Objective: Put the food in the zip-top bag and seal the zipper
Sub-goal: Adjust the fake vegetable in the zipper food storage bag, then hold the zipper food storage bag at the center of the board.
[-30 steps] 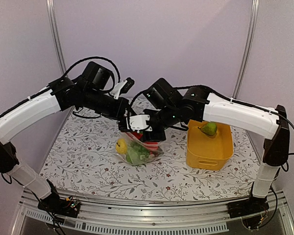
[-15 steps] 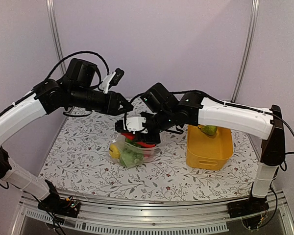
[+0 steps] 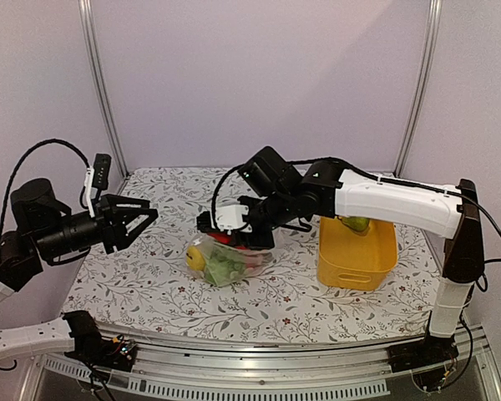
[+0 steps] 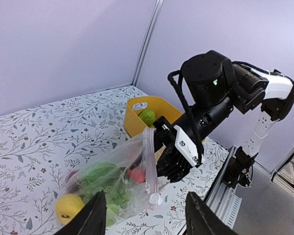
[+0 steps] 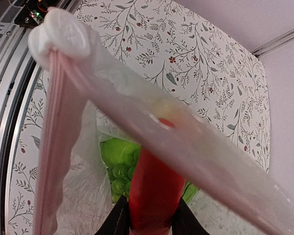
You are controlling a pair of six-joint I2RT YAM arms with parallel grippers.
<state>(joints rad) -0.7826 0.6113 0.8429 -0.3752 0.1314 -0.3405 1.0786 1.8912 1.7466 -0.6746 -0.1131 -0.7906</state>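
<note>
Our right gripper [image 3: 236, 227] is clamped on a red piece of food at the mouth of the bag [image 3: 227, 261]. The bag's top edge stands up off the table [image 3: 150, 284] while the bag's bottom rests on it. In the left wrist view the zipper [image 4: 149, 164] hangs down beside this gripper as a pinkish strip with a small white slider [image 4: 154, 198] at its lower end. We cannot tell whether the mouth is sealed. Through the clear plastic we see food [image 3: 224, 267]: a yellow piece [image 4: 68, 206] at the left end, green pieces in the middle, and the red piece in the jaws. Our left gripper [image 3: 136, 218] hangs spread wide, holding nothing, over the table's left side. It is well apart from the bag and points toward it. To the right of the bag, near it, stands a yellow basket [image 3: 355, 259] with the pear [image 3: 358, 223] inside.
</note>
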